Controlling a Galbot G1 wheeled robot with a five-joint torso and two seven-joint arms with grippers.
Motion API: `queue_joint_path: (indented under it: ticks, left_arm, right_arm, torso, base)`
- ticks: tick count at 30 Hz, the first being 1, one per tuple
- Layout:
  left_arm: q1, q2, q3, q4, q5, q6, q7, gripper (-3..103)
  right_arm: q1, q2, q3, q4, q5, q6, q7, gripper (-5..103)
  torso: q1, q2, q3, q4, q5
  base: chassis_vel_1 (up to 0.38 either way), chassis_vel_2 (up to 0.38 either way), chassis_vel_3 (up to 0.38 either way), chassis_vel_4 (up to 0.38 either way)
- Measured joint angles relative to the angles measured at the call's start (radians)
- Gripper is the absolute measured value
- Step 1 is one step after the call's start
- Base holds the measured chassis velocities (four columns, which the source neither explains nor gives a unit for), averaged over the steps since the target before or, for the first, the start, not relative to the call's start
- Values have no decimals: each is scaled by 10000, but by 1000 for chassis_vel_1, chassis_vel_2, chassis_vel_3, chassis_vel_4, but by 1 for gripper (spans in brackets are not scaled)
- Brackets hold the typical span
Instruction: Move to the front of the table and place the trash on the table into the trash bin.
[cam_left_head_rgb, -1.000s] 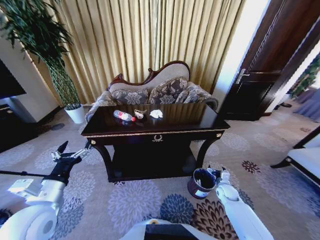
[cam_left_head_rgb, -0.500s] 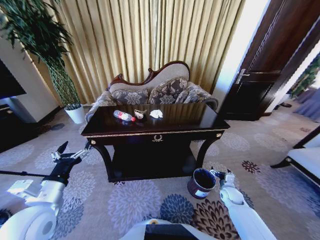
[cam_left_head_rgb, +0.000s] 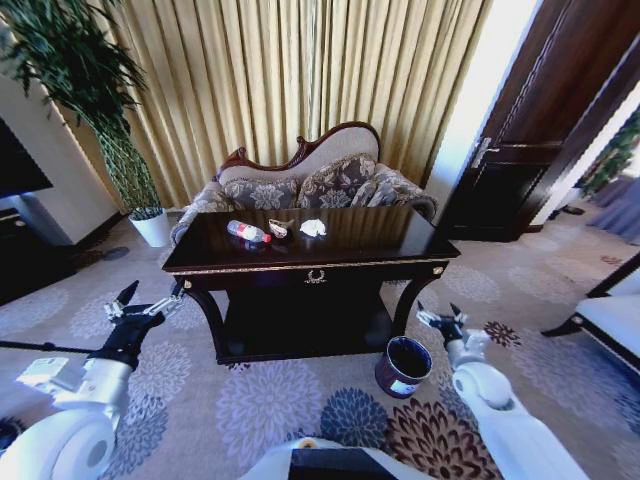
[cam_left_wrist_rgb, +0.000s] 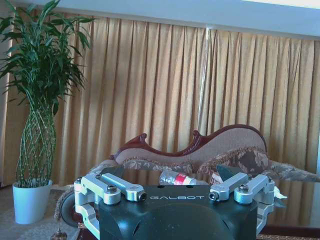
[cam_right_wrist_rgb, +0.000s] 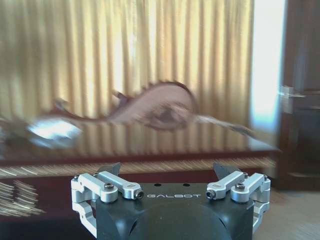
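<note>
Grippers first, nearest me: my left gripper (cam_left_head_rgb: 146, 300) hangs spread open and empty off the surface's left front corner, and my right gripper (cam_left_head_rgb: 443, 322) is open and empty beside the trash bin (cam_left_head_rgb: 404, 366) on the carpet near the right front leg. Beyond, on the table (cam_left_head_rgb: 360, 235), toward the back left, lie the bottle (cam_left_head_rgb: 247, 232), wrapper (cam_left_head_rgb: 280, 228) and tissue (cam_left_head_rgb: 313, 228). By my judgement nothing is binned yet; all three remain.
</note>
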Motion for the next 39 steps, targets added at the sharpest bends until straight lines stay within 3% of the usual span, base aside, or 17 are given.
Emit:
queue_joint_path:
  ticks: [6,11,39]
  left_arm:
    - [-61,36,-31,0,-52,4,-19,100]
    - [-71,33,-55,0,-67,0,-25,100]
    - [49,61,-21,0,-35,-232,6,100]
  right_arm:
    - [-1264,107,117,3374,638,-1218,506,100]
    - [-1816,310,44,4370,438,-1700,646,100]
    - [-2183,529,-68,4258,-463,-1606,640,100]
  torso:
    - [0,0,0,0,-1]
    - [-1,0,0,-1,0]
    - [1,-2,3,0,2]
  base:
    - [0,0,0,0]
    - [0,0,0,0]
    - [-58,59,56,-55]
